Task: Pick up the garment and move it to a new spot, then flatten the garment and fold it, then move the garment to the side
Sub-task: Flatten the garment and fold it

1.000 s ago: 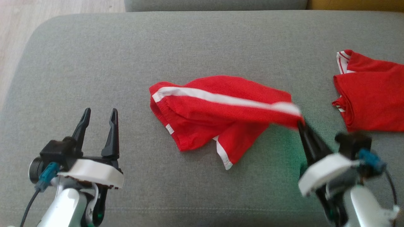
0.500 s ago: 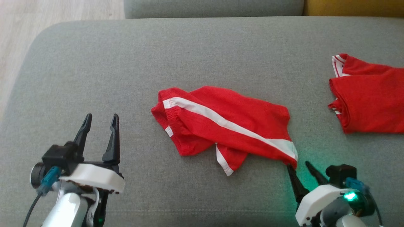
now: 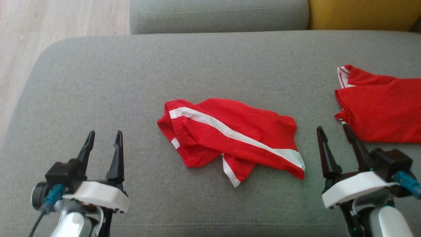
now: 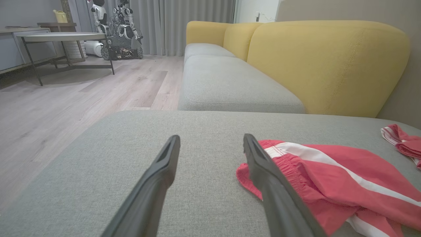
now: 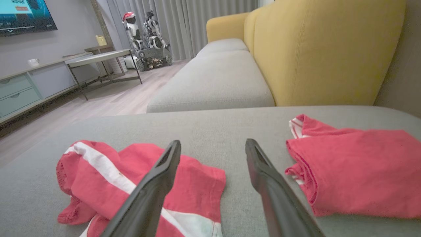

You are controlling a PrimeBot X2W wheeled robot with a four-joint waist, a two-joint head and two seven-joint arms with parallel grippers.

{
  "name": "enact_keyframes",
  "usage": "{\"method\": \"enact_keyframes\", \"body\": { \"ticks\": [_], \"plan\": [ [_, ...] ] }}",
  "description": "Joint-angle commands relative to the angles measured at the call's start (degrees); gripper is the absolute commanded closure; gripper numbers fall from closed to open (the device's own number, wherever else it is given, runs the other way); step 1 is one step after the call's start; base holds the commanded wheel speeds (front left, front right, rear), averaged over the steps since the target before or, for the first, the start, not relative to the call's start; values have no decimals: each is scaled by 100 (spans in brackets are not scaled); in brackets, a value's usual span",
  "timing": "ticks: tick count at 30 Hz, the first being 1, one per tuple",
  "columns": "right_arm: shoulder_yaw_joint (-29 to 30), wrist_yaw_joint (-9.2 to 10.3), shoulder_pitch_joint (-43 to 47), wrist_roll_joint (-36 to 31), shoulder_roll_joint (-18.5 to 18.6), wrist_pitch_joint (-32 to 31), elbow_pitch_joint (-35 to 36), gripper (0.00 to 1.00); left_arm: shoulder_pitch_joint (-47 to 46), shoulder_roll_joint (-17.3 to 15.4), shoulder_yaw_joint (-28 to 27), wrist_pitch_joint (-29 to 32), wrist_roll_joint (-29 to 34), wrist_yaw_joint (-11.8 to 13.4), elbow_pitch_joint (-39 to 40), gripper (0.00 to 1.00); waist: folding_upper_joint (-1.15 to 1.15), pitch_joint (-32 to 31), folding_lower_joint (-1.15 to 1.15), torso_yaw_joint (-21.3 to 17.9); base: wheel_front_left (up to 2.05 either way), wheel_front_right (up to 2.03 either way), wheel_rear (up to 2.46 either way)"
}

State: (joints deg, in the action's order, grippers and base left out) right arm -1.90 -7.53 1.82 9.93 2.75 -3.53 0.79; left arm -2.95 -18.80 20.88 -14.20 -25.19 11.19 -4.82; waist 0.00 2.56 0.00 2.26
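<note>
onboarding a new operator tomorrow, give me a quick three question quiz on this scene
1. True or false: the right end effector is shut on the striped shorts.
2. The shorts lie on: A) grey cushion B) metal tray C) kitchen counter.
3. Fill in: the other red garment lies on the robot's ____ of the shorts.
Key: 1 false, it stands open, clear of them; 2 A; 3 right.
</note>
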Motion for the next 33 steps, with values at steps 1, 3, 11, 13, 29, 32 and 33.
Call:
{"method": "enact_keyframes", "body": {
  "ticks": [1, 3, 11, 13, 29, 32, 33],
  "plan": [
    [-103, 4, -168, -53, 16, -21, 273, 0, -179, -162, -261, -2, 34, 42, 212, 0, 0, -40, 0, -18, 0, 0, 0],
    [-79, 4, -161, -108, 15, -84, 433, 0, -129, -179, -255, 41, 35, 76, 258, 0, 0, -80, 0, -29, 0, 0, 0],
    [-70, 4, -30, -143, 14, -247, 640, 0, -44, -219, -210, 175, 36, 157, 403, 0, 0, -106, 0, -47, 0, 0, 0],
    [-72, 4, -23, -141, 14, -262, 652, 0, -45, -228, -199, 190, 34, 158, 416, 0, 0, -101, 0, -51, 0, 0, 0],
    [-134, 4, -241, -146, 13, -300, 734, 0, -1201, 88, 264, 752, -221, -418, 94, 0, 0, 356, 0, -97, 0, 0, 0],
    [-165, 4, -292, -139, 13, -286, 719, 0, -1507, 235, 342, 881, -347, -575, -147, 0, 0, 454, 0, -154, 0, 0, 0],
    [-184, 4, -314, -132, 13, -281, 705, 0, -1651, 311, 363, 917, -415, -649, -280, 0, 0, 495, 0, -190, 0, 0, 0]
  ]
}}
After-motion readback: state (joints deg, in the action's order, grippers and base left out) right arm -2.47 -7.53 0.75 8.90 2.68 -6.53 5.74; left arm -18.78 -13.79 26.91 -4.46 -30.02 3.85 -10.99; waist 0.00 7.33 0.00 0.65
